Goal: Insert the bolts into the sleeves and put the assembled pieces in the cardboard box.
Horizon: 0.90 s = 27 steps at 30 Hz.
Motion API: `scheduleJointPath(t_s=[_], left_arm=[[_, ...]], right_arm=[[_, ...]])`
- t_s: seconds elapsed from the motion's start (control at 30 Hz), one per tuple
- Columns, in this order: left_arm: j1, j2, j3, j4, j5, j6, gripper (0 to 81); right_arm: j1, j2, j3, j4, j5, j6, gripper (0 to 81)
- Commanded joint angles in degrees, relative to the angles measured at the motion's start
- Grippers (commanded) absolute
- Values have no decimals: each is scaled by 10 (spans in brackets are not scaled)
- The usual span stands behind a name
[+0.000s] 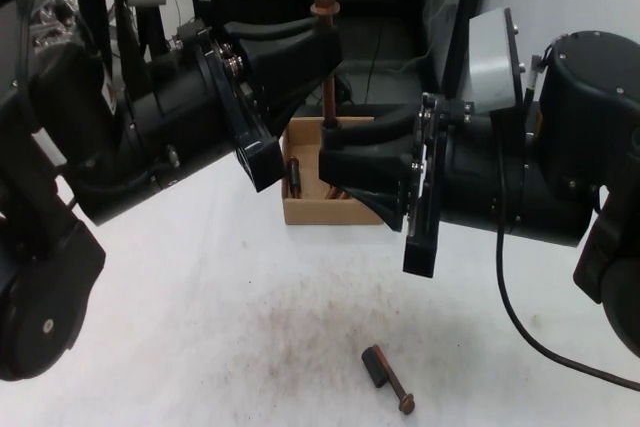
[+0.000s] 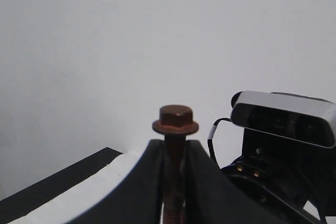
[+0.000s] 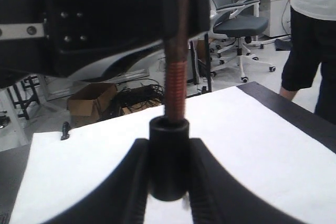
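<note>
1. High view: the left hand (image 1: 325,47) reaches in from the left, its two black fingers closed on the shaft of a rust-brown, hex-headed metal bolt (image 1: 325,7). The bolt stands upright with its head on top. Right below it, the right hand (image 1: 332,147) comes in from the right, clamped on a short black tubular sleeve (image 1: 330,127) at the bolt's lower end. Both hands are above the open brown cardboard box (image 1: 300,212), which sits on the white counter (image 1: 200,297) and holds several brown and dark pieces. On the near part of the counter, well apart from the box, a second bolt (image 1: 398,390) lies flat with a dark sleeve-like piece (image 1: 376,364) at the end away from its head.

2. Left wrist view: the left hand (image 2: 174,150) has its fingers pressed against either side of the bolt (image 2: 175,121). The flanged hex head stands just clear of the fingertips. The grey camera housing (image 2: 283,116) on the other arm's wrist is close beside it.

3. Right wrist view: the right hand (image 3: 169,153) pinches the sleeve (image 3: 169,145) upright between its fingers. The bolt's threaded shaft (image 3: 176,85) comes straight down from the left hand's black fingers (image 3: 121,19) and meets the sleeve's open top. How far in it sits cannot be told.
</note>
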Motion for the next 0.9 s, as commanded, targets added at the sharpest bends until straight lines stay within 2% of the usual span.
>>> scheduleJointPath(t_s=[0.0,0.47,0.6,0.87], left_arm=[[1,1,-4,1,11,4,2],[1,1,-4,35,12,7,2],[1,1,-4,88,46,33,2],[1,1,-4,93,75,45,6]], right_arm=[[-1,-8,-5,-16,19,1,8],[1,-8,-5,-16,13,1,8],[1,-8,-5,-16,13,1,8],[1,-8,-5,-16,13,1,8]])
